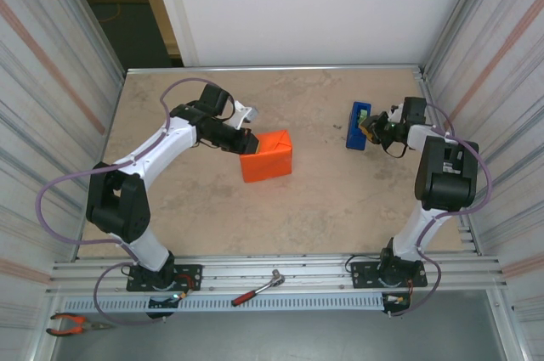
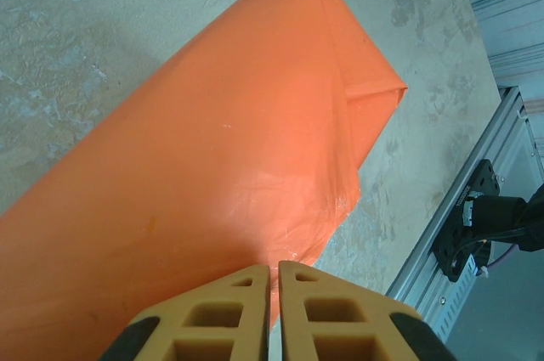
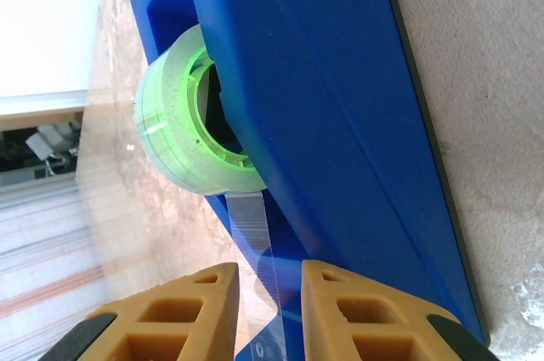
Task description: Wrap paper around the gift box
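left gripper [image 2: 274, 274] closed tight against the paper [image 2: 212, 166]; right gripper [image 3: 270, 284] gaping around the tape strip [image 3: 253, 223]; fumble that and the fold likely springs loose

Paper [image 1: 266, 155]: bright orange, plain, matte. It is folded up into a blocky, box-shaped parcel on the tabletop, a little left of centre and slightly askew to the table edges. The top face is flat, with a fold line crossing it. In the left wrist view [image 2: 212, 166] the surface is mostly smooth with faint wrinkles. The far end is tucked into a creased, pointed corner flap.
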